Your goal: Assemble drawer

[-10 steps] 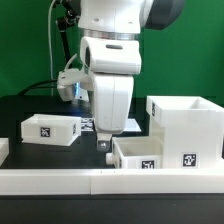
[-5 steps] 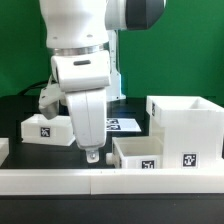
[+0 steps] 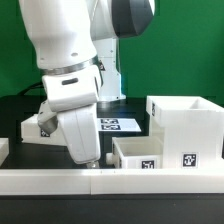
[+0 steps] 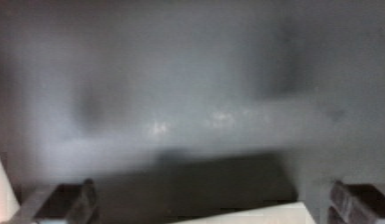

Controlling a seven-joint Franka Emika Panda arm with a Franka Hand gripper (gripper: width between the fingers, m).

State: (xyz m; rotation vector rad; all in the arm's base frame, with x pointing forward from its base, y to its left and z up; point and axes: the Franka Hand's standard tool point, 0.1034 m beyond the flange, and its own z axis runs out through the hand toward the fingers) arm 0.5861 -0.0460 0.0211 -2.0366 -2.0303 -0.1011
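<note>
The drawer's tall white shell (image 3: 186,128) stands at the exterior view's right, with a tag on its front. One shallow tray (image 3: 140,153) sits just left of it, by the front rail. The second tray (image 3: 34,126) is at the left, mostly hidden behind the arm. My gripper (image 3: 89,160) hangs tilted between the two trays, low over the black table and touching neither. In the blurred wrist view the gripper (image 4: 212,205) has its fingers (image 4: 68,200) far apart with nothing between them.
A low white border rail (image 3: 110,181) runs along the front, just below the gripper. The marker board (image 3: 118,125) lies on the table behind the arm. A green backdrop closes off the back.
The arm has swung toward the exterior view's left and nearer the camera, tilting. The gripper moved away from the middle tray's left wall. The trays and shell have not moved.
</note>
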